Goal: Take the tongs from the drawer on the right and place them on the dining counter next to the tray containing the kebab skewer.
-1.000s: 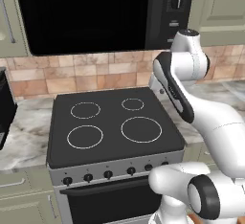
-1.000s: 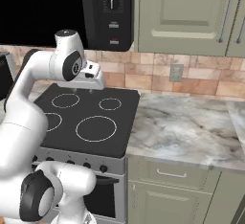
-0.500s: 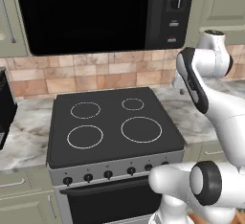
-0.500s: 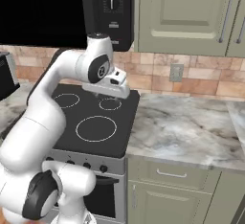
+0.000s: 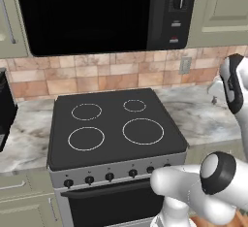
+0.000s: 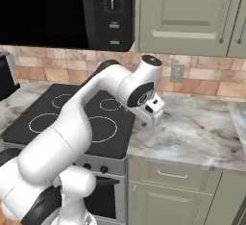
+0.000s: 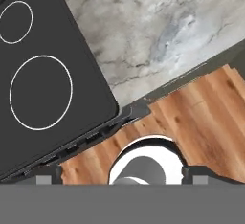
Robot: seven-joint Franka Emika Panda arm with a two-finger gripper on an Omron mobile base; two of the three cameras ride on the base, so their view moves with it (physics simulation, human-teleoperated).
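My gripper (image 6: 149, 116) hangs off the white hand above the seam between the black stove and the marbled worktop, pointing down. In the hand view its two dark fingertips (image 7: 46, 179) stand wide apart, so it is open with nothing between them. Below them lie the stove's corner, the worktop edge and the wooden floor. A sage-green drawer (image 6: 171, 174) with a small silver handle sits shut under the worktop, below and right of the hand. The tongs are hidden. The dining counter, the tray and the kebab skewer are out of view.
The black stove (image 5: 114, 126) has four ring burners, with a black microwave (image 5: 97, 12) above it. Marbled worktop (image 6: 197, 132) runs to the right, with a tile backsplash and a wall socket (image 6: 177, 73) behind. Sage-green cupboards (image 6: 192, 15) hang overhead.
The arm has swung right, from over the stove's back burners to over the worktop beside the stove. The jaws have spread wider.
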